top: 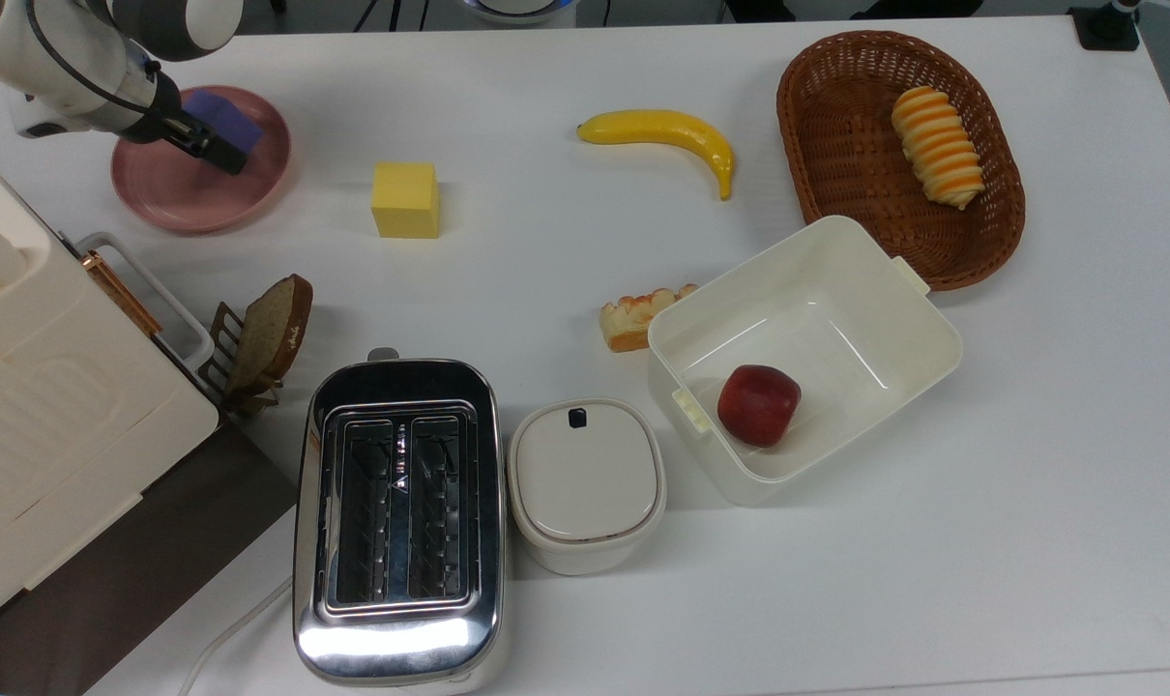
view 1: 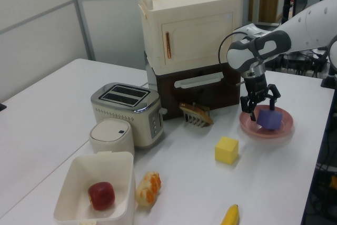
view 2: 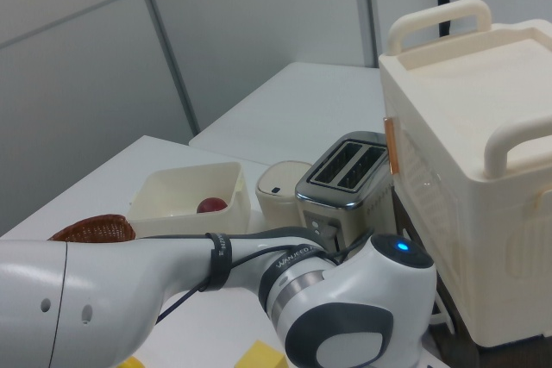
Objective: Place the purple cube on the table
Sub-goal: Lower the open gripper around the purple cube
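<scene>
Early stage: purple cube sits on the pink plate, hand lowered over it with fingers spread around it, not clamped; judging by that, grasp, lift and placing on bare bench all remain.

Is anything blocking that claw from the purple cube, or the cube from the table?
Nothing visible blocks either. The gripper is already down at the purple cube on the pink plate, fingers open around it. Bare table lies just past the plate's rim, before the yellow cube.
</scene>
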Robot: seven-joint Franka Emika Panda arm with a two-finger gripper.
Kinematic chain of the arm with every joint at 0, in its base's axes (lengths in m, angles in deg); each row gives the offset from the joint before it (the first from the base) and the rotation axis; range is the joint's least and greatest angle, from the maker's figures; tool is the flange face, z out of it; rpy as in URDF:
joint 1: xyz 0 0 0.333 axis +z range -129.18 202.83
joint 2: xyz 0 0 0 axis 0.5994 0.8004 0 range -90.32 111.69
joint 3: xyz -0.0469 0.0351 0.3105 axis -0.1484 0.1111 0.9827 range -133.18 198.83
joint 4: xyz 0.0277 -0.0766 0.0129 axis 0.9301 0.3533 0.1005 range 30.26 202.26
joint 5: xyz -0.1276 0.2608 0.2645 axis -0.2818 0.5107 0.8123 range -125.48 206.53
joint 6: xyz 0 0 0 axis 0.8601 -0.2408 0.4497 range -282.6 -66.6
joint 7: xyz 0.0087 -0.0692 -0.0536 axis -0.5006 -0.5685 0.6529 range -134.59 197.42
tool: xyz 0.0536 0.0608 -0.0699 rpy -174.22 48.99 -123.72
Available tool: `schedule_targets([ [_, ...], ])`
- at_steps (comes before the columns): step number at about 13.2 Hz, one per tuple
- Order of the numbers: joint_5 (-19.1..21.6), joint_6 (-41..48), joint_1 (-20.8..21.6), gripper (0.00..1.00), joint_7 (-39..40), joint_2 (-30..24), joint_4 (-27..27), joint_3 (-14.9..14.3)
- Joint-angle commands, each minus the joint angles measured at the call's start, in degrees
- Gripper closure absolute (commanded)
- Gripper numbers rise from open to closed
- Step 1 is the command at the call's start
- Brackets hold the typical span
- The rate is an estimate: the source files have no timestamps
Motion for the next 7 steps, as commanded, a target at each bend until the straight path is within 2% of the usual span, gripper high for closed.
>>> schedule_targets([
  [1, -0.76, -1.76, -0.22, 0.0, 2.3, -0.72, 2.05, -0.08],
  [5, -0.76, -1.76, -1.45, 0.01, 4.92, -0.72, 2.05, -0.08],
  [6, -0.76, -1.59, -1.45, 0.06, 5.63, -0.8, 2.05, -0.08],
  [7, -0.76, -1.41, -1.45, 0.16, 5.99, -0.89, 2.05, -0.08],
])
